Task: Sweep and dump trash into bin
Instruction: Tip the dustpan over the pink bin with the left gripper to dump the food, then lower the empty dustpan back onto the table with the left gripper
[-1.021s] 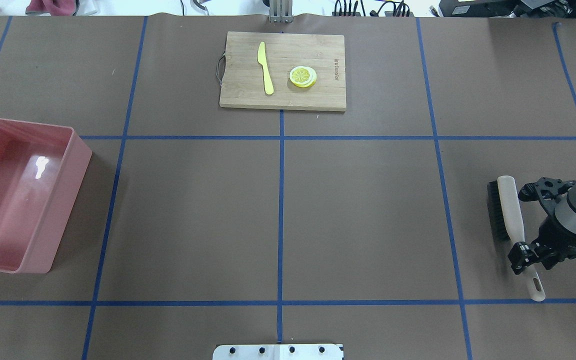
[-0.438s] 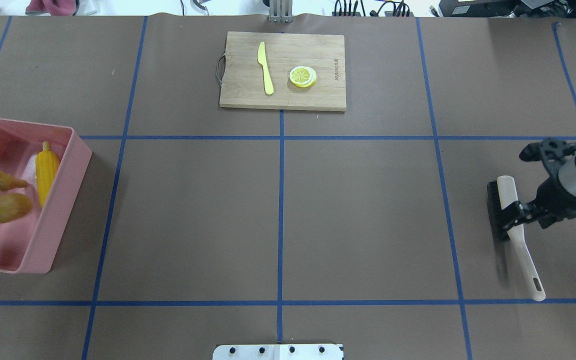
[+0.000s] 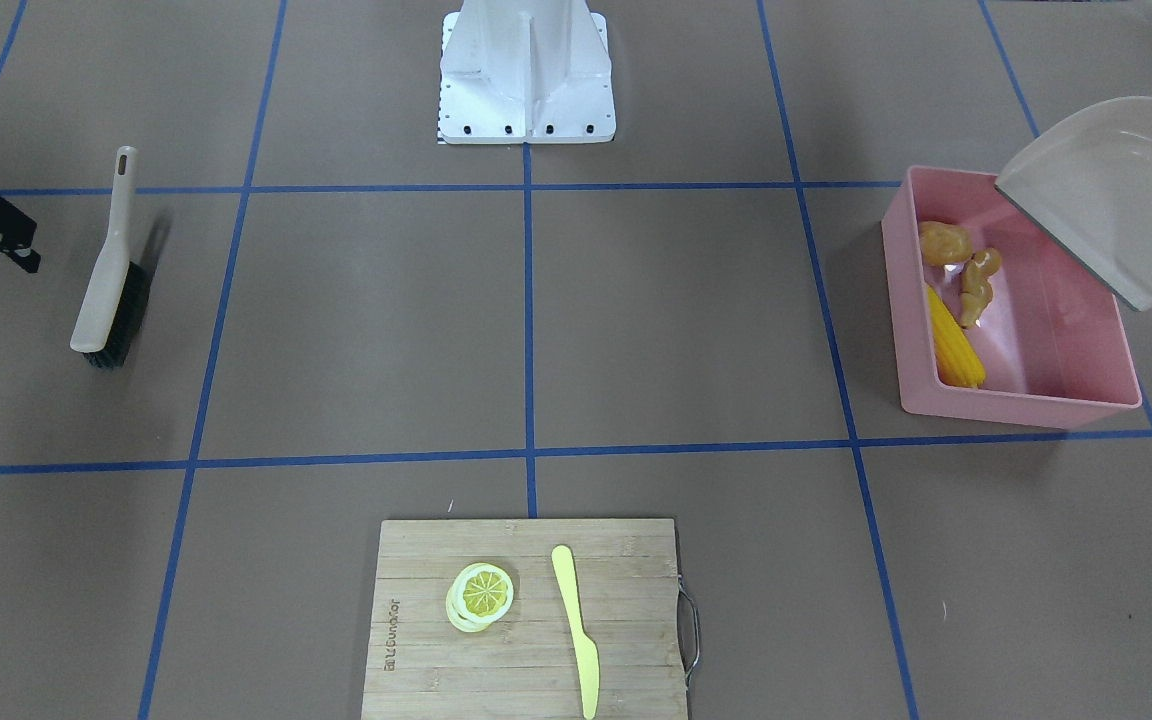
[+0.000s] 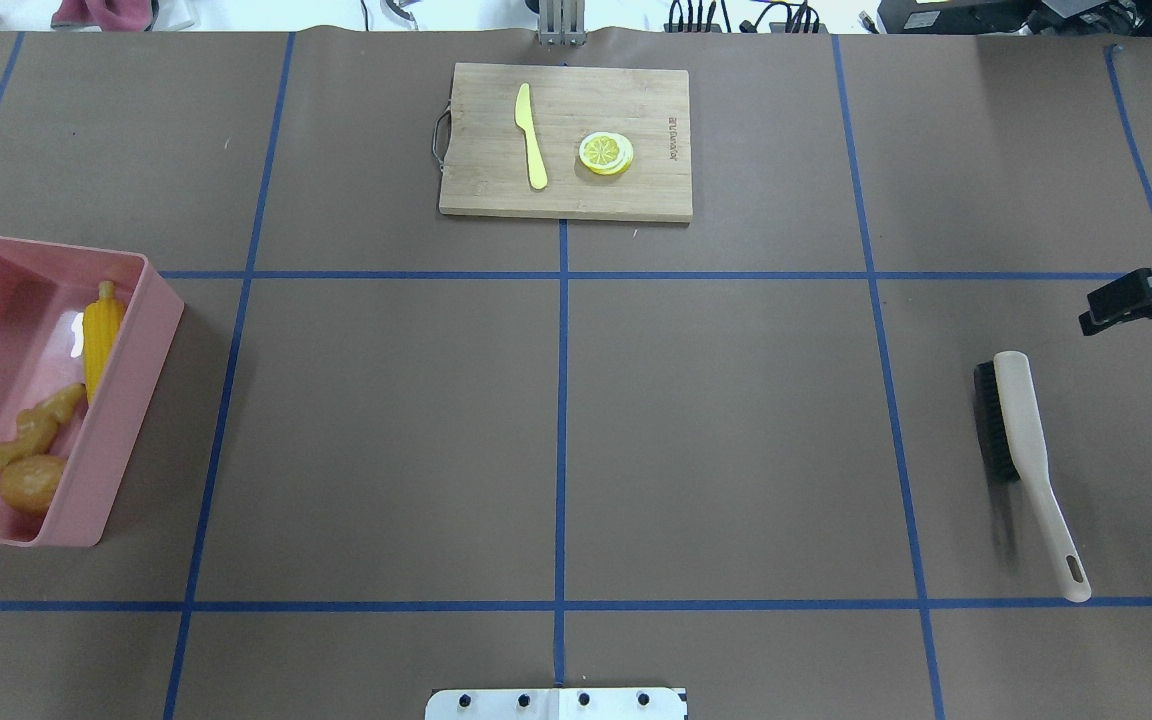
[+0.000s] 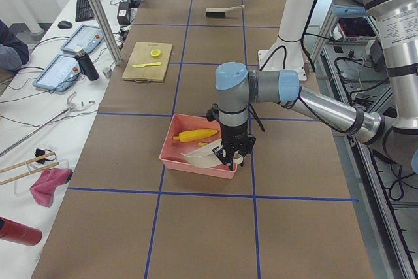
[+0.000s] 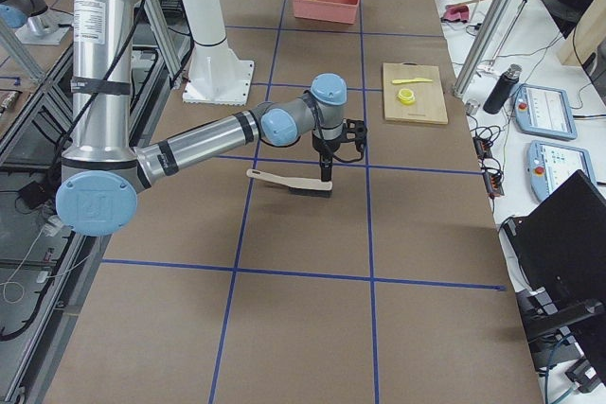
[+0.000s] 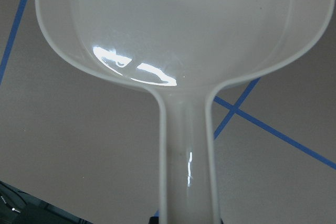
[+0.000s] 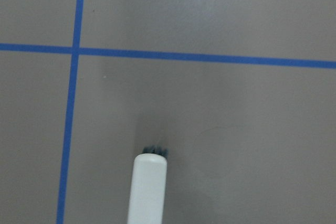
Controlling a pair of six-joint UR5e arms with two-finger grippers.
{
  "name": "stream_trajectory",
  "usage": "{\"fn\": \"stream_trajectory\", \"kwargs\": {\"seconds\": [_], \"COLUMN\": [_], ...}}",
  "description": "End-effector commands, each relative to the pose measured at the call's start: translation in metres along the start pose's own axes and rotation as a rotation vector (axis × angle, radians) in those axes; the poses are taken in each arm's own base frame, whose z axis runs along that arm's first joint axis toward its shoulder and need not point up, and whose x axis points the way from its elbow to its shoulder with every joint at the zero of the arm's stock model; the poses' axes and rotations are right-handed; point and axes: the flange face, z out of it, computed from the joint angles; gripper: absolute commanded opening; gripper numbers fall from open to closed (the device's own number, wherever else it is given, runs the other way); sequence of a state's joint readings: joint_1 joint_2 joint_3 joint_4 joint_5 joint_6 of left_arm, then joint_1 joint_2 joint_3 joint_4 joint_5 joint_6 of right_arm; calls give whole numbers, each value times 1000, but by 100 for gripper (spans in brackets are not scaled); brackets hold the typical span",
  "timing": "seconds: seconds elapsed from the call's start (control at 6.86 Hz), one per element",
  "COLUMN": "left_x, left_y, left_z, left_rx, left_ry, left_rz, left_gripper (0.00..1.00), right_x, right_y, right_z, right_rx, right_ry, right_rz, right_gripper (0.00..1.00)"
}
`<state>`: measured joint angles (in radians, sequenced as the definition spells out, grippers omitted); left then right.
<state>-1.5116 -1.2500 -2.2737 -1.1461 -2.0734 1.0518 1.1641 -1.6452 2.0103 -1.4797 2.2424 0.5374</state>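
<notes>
Bench (image 4: 716, 420): corn (image 4: 102, 330), potato (image 4: 31, 483), ginger (image 4: 31, 437) inside pink bin (image 4: 136, 400); left tool (image 5: 230, 155) grips dustpan (image 3: 1106, 190) over it; right tool (image 4: 1136, 240) spread, near brush (image 4: 1021, 440).

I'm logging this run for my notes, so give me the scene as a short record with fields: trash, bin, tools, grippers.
Trash: corn cob, potato and ginger root, all inside the bin
Bin: pink tub, upright on the table
Dustpan: held tilted over the bin by the left gripper
Brush: lying on the table, apart from the open right gripper
Cutting board: holds knife and lemon slice
</notes>
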Motion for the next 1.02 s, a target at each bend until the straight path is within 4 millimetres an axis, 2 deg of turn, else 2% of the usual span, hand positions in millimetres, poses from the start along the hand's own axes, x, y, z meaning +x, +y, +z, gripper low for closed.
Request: {"fn": "stream_trajectory", "kwargs": {"seconds": [0.0, 0.15, 0.29, 0.44, 0.58, 0.73, 0.88], "left_x": [2, 2, 4, -1, -2, 9, 28], "left_y": [-31, -48, -78, -131, -192, -256, -320], "left_z": [-30, -38, -36, -17, 3, 31, 60], "left_rx": [223, 342, 431, 499, 541, 605, 624], "left_ry": [-56, -92, -79, -57, -45, -26, -57], "left_rz": [92, 172, 282, 437, 549, 615, 653], "left_gripper": [0, 0, 0, 0, 0, 0, 0], "right_x": [51, 72, 108, 157, 195, 217, 225], "right_y": [-10, -10, -4, 3, 22, 28, 26], "right_z": [-34, -41, -50, -54, -49, -43, -34], "right_rx": [46, 10, -19, -30, -46, -58, -74], "right_ry": [49, 80, 102, 103, 89, 47, 42], "right_rz": [29, 5, -47, -31, 8, 71, 104], "right_gripper": [100, 100, 100, 100, 100, 100, 100]}}
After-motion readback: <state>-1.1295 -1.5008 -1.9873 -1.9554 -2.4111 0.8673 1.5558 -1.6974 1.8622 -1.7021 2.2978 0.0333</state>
